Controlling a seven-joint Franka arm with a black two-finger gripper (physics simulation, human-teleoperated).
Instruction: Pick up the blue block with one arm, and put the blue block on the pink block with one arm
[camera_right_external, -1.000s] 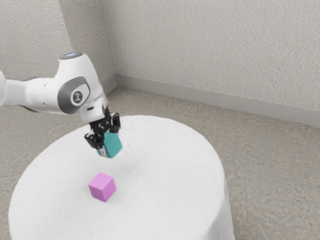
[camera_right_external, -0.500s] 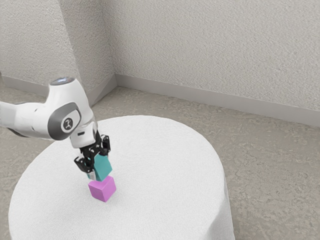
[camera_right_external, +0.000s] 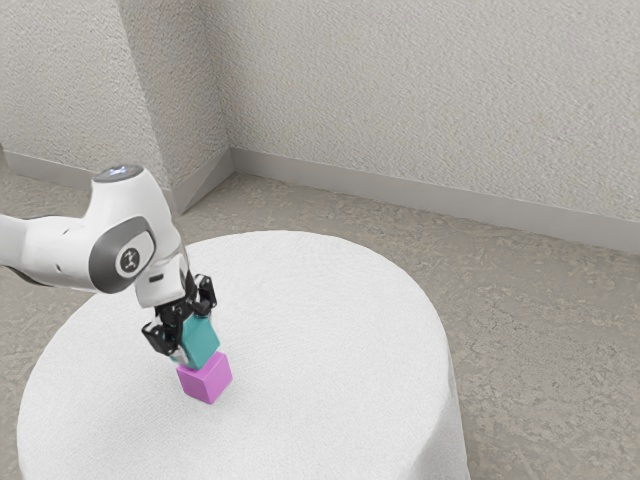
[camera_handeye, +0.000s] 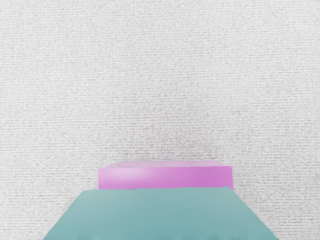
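My gripper (camera_right_external: 183, 328) holds blue block (camera_right_external: 201, 343) tight. Block tilted, bottom touching top of pink block (camera_right_external: 205, 379) on white tabletop (camera_right_external: 340, 340).

Two blocks, one counter (camera_right_external: 330, 300), one claw (camera_right_external: 182, 333).
By colour: one blue block (camera_right_external: 201, 341), one pink block (camera_right_external: 205, 378).

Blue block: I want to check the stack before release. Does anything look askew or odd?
Slightly. The blue block, held in the gripper, sits tilted over the pink block rather than lying flat on it. Whether the two touch is unclear. Nothing else on the table stands out.
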